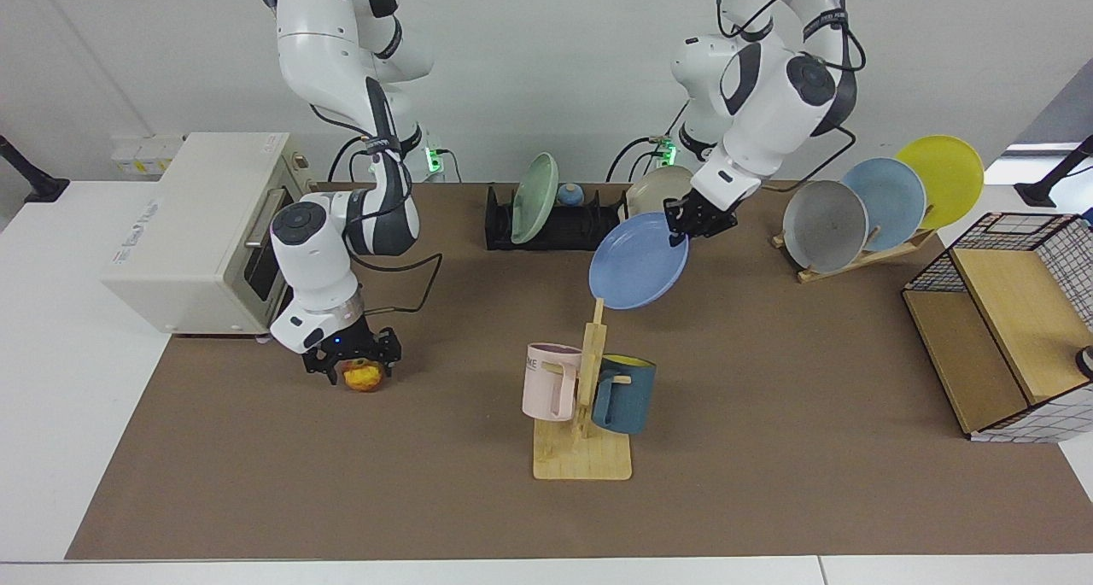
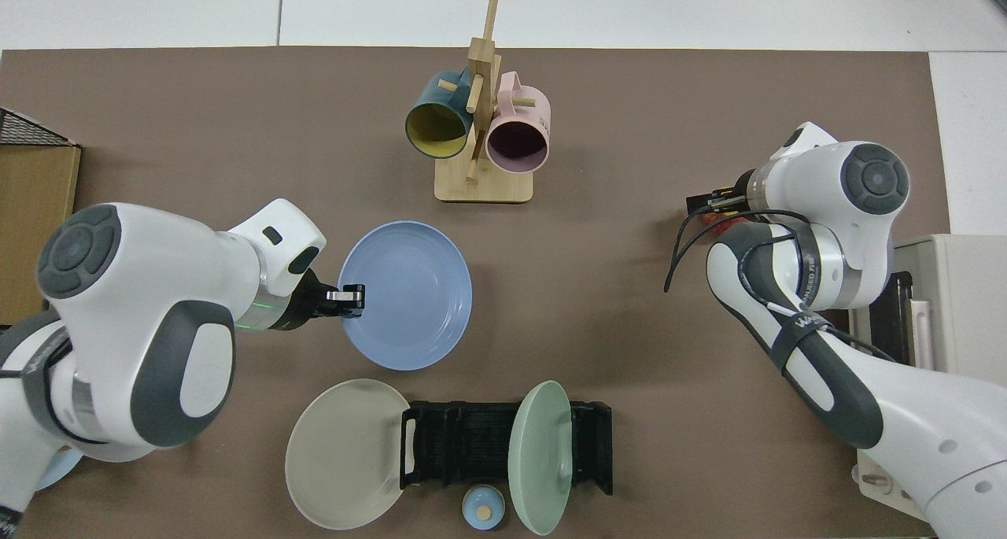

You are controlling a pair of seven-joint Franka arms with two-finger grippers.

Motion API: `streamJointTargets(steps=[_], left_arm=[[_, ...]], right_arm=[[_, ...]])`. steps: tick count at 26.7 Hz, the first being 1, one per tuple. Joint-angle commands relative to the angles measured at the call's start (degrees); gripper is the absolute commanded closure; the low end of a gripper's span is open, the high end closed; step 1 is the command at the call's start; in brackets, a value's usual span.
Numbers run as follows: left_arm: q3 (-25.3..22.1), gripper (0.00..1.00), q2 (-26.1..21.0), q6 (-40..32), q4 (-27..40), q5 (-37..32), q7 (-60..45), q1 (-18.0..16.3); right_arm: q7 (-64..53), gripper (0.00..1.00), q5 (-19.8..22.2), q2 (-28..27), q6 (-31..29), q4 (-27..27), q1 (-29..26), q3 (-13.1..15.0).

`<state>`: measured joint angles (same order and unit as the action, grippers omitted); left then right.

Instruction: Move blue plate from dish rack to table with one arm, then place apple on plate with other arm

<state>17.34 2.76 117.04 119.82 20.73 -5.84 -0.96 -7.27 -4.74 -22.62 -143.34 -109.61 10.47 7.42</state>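
My left gripper (image 1: 686, 224) (image 2: 352, 293) is shut on the rim of the blue plate (image 1: 636, 265) (image 2: 409, 295). It holds the plate in the air, nearly level, over the table (image 1: 768, 397), in front of the black dish rack (image 1: 581, 226) (image 2: 480, 444). Near the toaster oven the apple (image 1: 363, 377) rests on the table, only a red sliver of the apple (image 2: 713, 219) showing from above. My right gripper (image 1: 359, 365) (image 2: 708, 208) stands low over it, open, one finger on each side of the fruit.
A green plate (image 1: 534, 199) and a beige plate (image 1: 653, 190) remain at the dish rack. A wooden mug tree (image 1: 585, 397) with two mugs stands just below the held plate. Toaster oven (image 1: 196, 226), slanted wood rack with three plates (image 1: 854, 218) and a wire crate (image 1: 1008, 329) flank the table.
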Motion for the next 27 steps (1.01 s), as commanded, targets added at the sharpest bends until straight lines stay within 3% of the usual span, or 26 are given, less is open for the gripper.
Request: streamJointTargets(steps=[1,7,9,11,12,19,22,24,26,27], left_arm=[[0.68,1.00,-7.76,5.74,-1.25,7.64,7.49,-0.45],[0.77,1.00,-9.17,5.31,0.06,13.99,13.31,-2.12],[0.86,1.00,-9.96,5.22,0.15,13.99,13.32,-1.86],[0.86,1.00,-10.49,5.04,0.24,14.08,14.28,-1.59],[0.86,1.00,-10.75,4.96,0.24,14.08,14.46,-1.68],[0.86,1.00,-13.65,5.92,0.59,14.08,14.37,-0.28],[1.03,1.00,-14.80,7.59,0.59,14.08,14.28,-0.01],[1.12,0.87,-14.89,7.85,0.51,13.99,13.93,0.25],[1.12,0.66,-14.89,7.94,0.24,13.38,13.67,0.34],[1.21,0.62,-14.89,7.94,0.24,13.20,13.58,0.51]], right_arm=[[-1.16,0.01,-2.21,-1.11,-1.33,0.36,0.52,0.05],[-1.60,0.04,-1.59,-1.20,-1.33,0.53,0.08,0.05],[-2.47,0.36,-1.33,-1.20,-1.33,0.53,-0.10,0.05],[-3.01,0.89,-1.50,-1.20,-1.33,0.53,0.07,0.05],[-2.92,1.00,-1.85,-1.20,-1.33,0.53,0.34,0.05],[-2.83,1.00,-1.68,-0.85,-0.36,1.50,0.87,0.05],[-2.66,1.00,-2.20,0.47,2.61,2.99,1.13,0.13],[-2.57,1.00,-2.29,2.48,6.04,4.13,1.31,0.13],[-2.57,1.00,-2.29,5.03,8.86,4.49,1.31,0.40],[-2.66,1.00,-2.12,6.26,10.09,4.49,1.22,0.49]])
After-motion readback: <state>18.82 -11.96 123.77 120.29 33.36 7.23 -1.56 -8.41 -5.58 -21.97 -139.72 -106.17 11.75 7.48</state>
